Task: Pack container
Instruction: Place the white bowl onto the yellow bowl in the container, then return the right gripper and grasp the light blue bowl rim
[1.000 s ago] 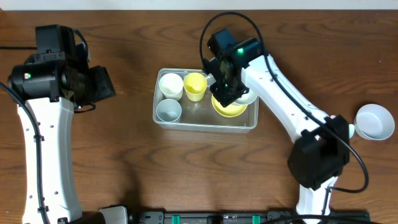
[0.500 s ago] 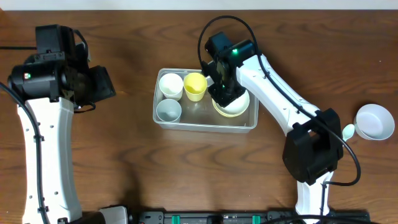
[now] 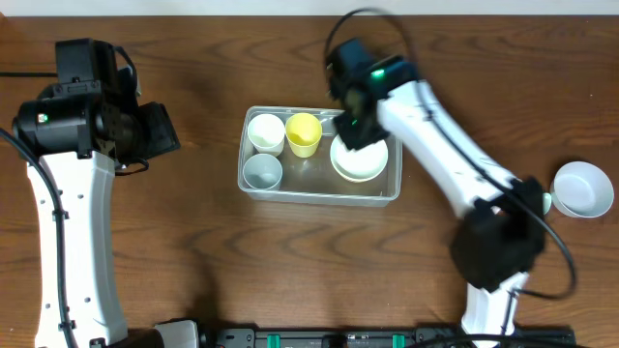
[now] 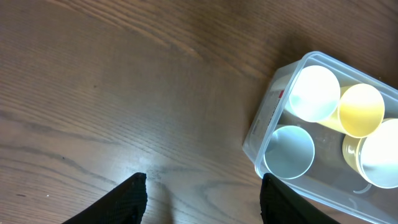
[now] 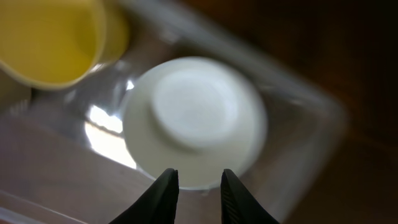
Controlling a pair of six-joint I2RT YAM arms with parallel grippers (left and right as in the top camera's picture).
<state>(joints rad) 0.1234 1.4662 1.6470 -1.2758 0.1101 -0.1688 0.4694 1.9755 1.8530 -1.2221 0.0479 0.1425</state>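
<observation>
The container (image 3: 319, 192) stands near the middle of the desk (image 3: 193, 261), slightly toward the far edge, long sides parallel to that edge. Along its left end it holds a white cup (image 3: 265, 132) in the far corner and a pale blue cup (image 3: 261, 172) in the near corner; a yellow cup (image 3: 304, 133) stands just beside the white cup. The right half holds a white bowl (image 3: 363, 162) nested in a yellow bowl (image 4: 348, 155). Another white bowl (image 3: 582, 188) sits near the right edge of the desk, well apart from the container.

The right gripper (image 5: 198, 173) hangs over the far right part of the container, above the nested bowl; its jaws stand slightly apart and grip nothing; the picture is blurred.

The left gripper (image 4: 203, 180) is over bare desk to the left of the container, clear of it; its jaws stand wide apart with nothing between them.
</observation>
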